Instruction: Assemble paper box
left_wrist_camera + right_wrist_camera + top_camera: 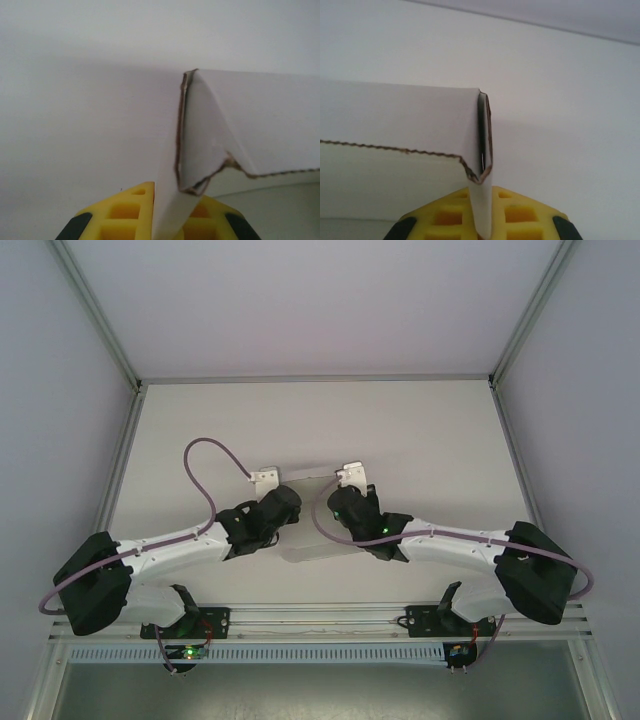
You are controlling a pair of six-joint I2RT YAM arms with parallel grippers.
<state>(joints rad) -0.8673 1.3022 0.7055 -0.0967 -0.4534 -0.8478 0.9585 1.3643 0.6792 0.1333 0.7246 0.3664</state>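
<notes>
The paper box (312, 522) is white card with brown cut edges, held up between my two arms above the table's middle. In the left wrist view a folded end flap of the box (215, 135) runs down between the yellow fingers (125, 215), and my left gripper (170, 222) is shut on it. The right wrist view shows the other end of the box (395, 115), folded double at its corner. My right gripper (484, 220) is shut on that flap between its yellow fingers (520, 215). From above, the left gripper (268, 485) and right gripper (350, 483) face each other across the card.
The white table (320, 420) stretches back to a metal frame (320, 377) with white walls on three sides. Purple cables (205, 455) loop over both arms. A rail (320, 618) carrying the arm bases runs along the near edge.
</notes>
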